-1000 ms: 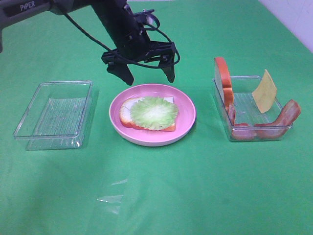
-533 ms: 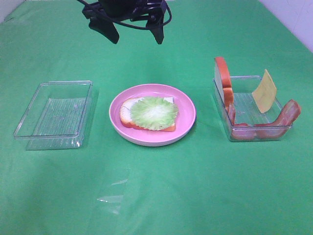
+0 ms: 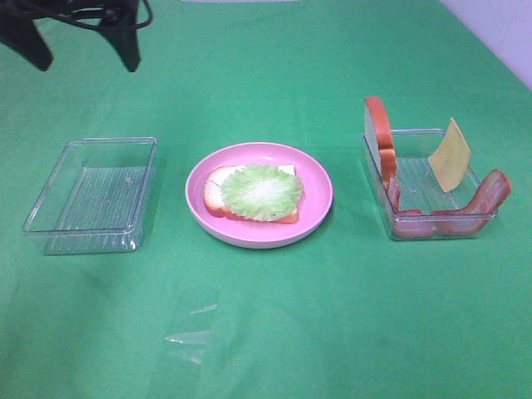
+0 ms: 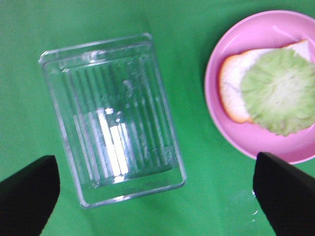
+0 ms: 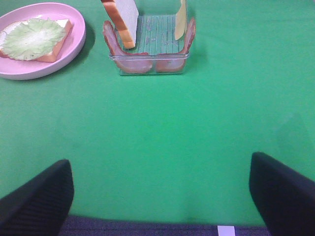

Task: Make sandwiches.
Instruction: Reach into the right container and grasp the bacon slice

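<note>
Hanging wide open and empty, my left pincer (image 3: 83, 60) is up at the 10 o'clock corner of the overhead view, well apart from everything. My right pincer (image 5: 158, 196) also gapes open with nothing between its fingers, over bare green cloth (image 5: 157, 128); the overhead view does not show it. The sandwich (image 3: 249, 209) is half built: one bread slice (image 3: 213, 193) lies flat on the pink plate (image 3: 317, 179) at table centre, with lettuce (image 3: 262, 189) on top covering most of it. An empty clear tray (image 3: 50, 223) sits at 9 o'clock of the plate, apart from it. The stocked tray (image 3: 416, 131) sits at 3 o'clock of the plate. In it, a second bread slice (image 3: 380, 125) stands on edge at the tray's 9 o'clock wall and cheese (image 3: 450, 155) leans at about 1 o'clock. Bacon (image 3: 486, 195) curls along the 3 to 6 o'clock side, with one end poking over the rim. My guess is that bacon or cheese goes next, a right-arm job. The cheese is thin and tilted, so a flat-on pinch may slip or knock it down. The bacon is hooked over the wall, so a pull could drag or tip the light tray. The upright bread could topple if a finger brushes it. The lettuce looks loose, so a hard or off-centre drop could slide it off the slice. The clear tray walls are hard to see, so a finger could clip the rim.
</note>
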You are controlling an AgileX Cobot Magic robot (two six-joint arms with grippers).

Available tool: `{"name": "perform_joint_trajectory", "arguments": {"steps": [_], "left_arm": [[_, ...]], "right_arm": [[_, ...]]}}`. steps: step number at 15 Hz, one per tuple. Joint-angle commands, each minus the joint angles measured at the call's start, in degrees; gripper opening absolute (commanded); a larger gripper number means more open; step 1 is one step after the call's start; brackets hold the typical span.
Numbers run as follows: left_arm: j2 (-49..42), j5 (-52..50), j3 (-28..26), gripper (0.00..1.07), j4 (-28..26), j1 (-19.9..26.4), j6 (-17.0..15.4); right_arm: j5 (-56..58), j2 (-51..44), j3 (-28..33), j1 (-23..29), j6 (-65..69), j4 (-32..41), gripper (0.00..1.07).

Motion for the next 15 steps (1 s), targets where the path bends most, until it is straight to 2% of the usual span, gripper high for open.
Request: {"name": "perform_joint_trajectory", "arguments": {"steps": [1, 2, 3, 5, 6, 10, 12, 15], "left_arm": [[-7.79, 6.02, 9.63, 1.02, 0.29, 4.81, 1.26], [-10.77, 5.96, 13.46, 1.02, 0.29, 6.93, 1.95], [-15.7, 5.96, 19.88, 1.02, 0.46, 9.34, 2.23], [-22.69, 5.73, 27.67, 1.02, 0.57, 11.69, 2.35], [-24.69, 5.39, 29.97, 1.02, 0.74, 12.09, 2.46], [-43.77, 0.06, 49.45, 1.02, 2.35, 12.66, 2.01], [-52.94, -0.17, 55.75, 1.02, 2.35, 12.66, 0.97], [-63.71, 0.06, 60.39, 1.02, 2.35, 12.66, -0.29]], "right_arm": [[-0.23, -1.49, 0.17, -0.23, 0.23, 0.17, 0.94], [-0.23, -1.49, 0.17, -0.23, 0.23, 0.17, 0.94], [-0.23, -1.49, 0.17, -0.23, 0.23, 0.17, 0.94], [-0.23, -1.49, 0.17, -0.23, 0.23, 0.17, 0.94], [-0.23, -1.49, 0.17, -0.23, 0.23, 0.17, 0.94], [-0.23, -1.49, 0.17, -0.23, 0.23, 0.17, 0.94], [-0.23, -1.49, 0.17, -0.23, 0.23, 0.17, 0.94], [-0.23, -1.49, 0.17, -0.23, 0.23, 0.17, 0.94]]}}
